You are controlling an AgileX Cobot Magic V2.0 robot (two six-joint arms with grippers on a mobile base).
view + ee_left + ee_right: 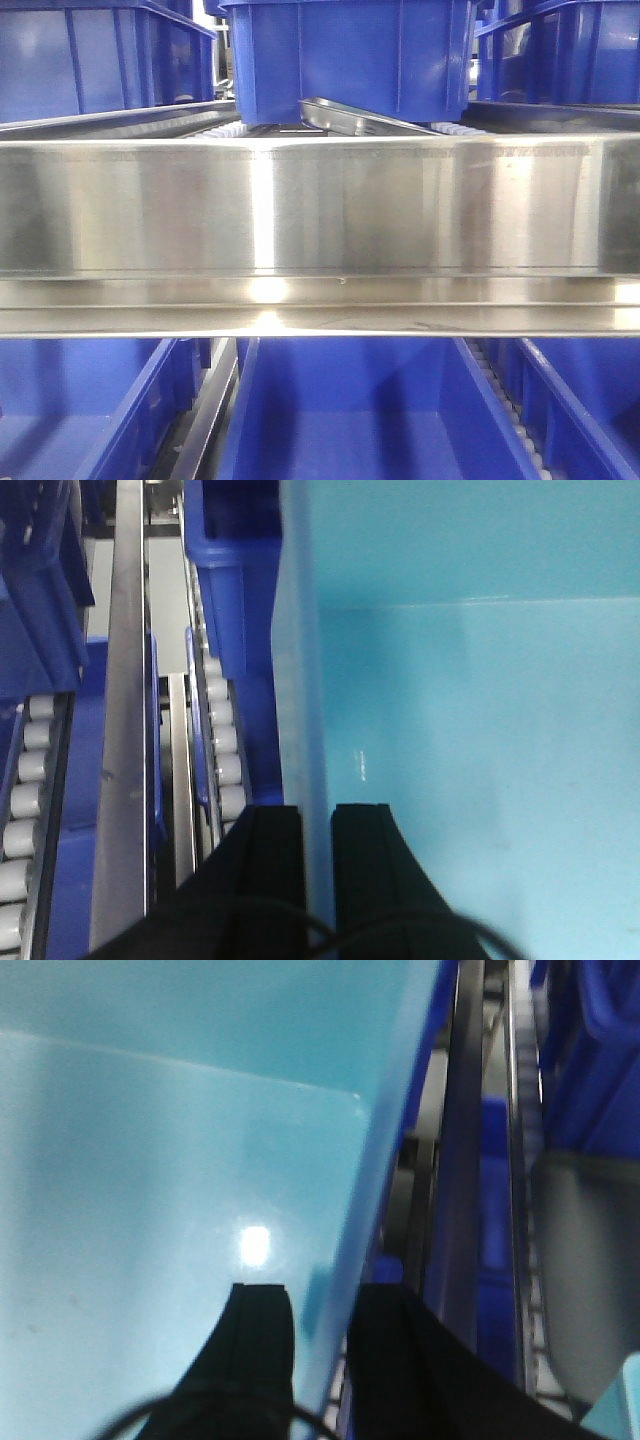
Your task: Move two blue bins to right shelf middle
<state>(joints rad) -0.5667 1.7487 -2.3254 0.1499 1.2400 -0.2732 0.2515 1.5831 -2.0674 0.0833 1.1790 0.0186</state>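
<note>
One blue bin (pixel 350 55) stands in the middle of the upper shelf level, above the steel rail. In the left wrist view my left gripper (pixel 317 810) straddles another bin's left wall, one finger outside and one inside the pale blue interior (pixel 480 730), shut on the wall. In the right wrist view my right gripper (pixel 320 1290) clamps the pale blue bin's right wall in the same way, with its inner finger over the bin floor (pixel 150 1160). Neither gripper shows in the front view. A second bin of the task cannot be told apart from the others.
A broad steel shelf rail (pixel 320 210) crosses the front view. More blue bins sit at upper left (pixel 100 60), upper right (pixel 560 50) and on the level below (pixel 350 410). White roller tracks (pixel 225 740) run beside the held bin. A steel divider (pixel 350 115) lies under it.
</note>
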